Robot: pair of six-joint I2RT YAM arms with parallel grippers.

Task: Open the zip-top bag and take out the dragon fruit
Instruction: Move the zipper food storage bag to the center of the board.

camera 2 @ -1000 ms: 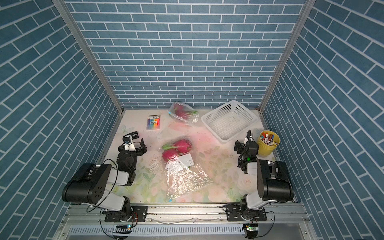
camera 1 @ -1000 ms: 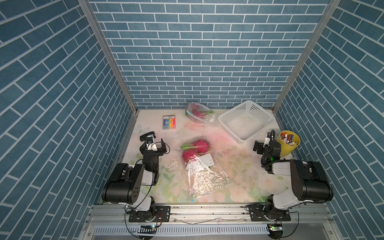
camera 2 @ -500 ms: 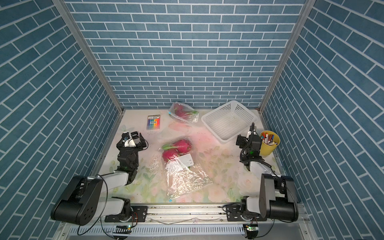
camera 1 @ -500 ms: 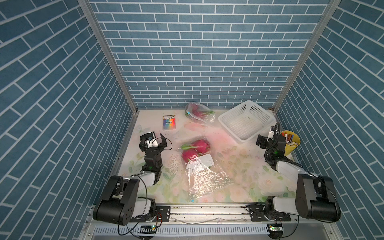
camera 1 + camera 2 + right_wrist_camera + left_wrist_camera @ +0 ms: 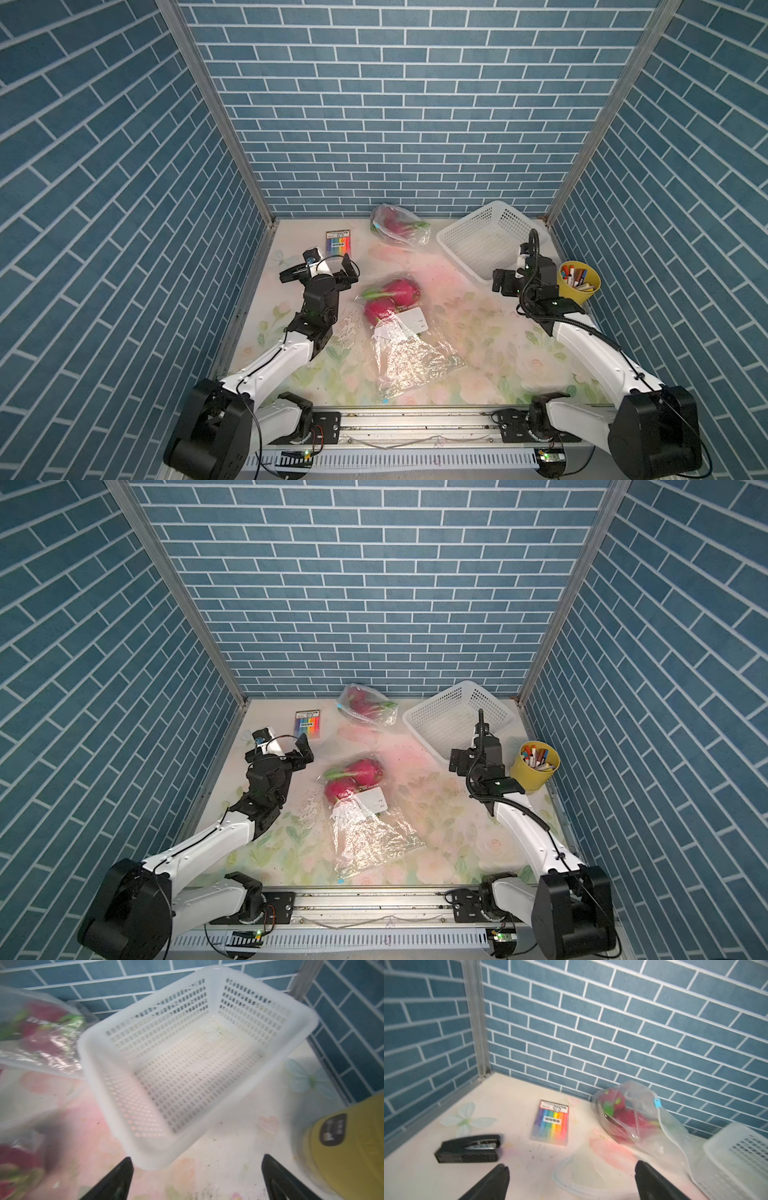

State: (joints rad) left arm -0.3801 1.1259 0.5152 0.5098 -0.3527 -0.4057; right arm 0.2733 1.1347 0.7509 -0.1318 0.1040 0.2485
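Both claws stand wide apart and hold nothing. The left gripper hangs well apart from the white basket, and the right gripper is just beside its near corner. We see two dragon fruit inside the zip-top bag, which lies near the basket on the robot's side. A second bag of fruit sits just beside the basket at the back wall. We judge that the slick film may slip, or the whole bag drag, if only one claw pulls. The yellow cup, close by the basket, risks a knock from the right arm.
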